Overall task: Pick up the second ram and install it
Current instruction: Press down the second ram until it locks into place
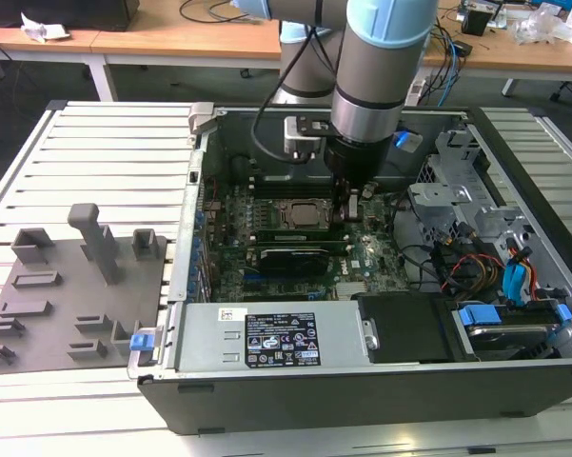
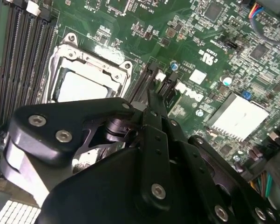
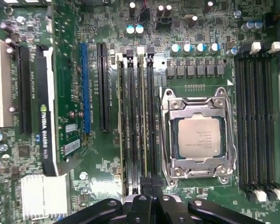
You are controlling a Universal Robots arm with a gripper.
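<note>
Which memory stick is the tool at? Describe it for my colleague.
Find the silver processor socket mid-board in the first wrist view. The bank of four black slots between it and the blue slot holds two green sticks. Yours is the memory stick nearer the socket, in line with the tool.

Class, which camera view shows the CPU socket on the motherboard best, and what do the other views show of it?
The first wrist view: the CPU socket appears whole, face-on and unobstructed. In the second wrist view the pincer covers part of it. In the exterior view it sits small, beside the arm.
</note>
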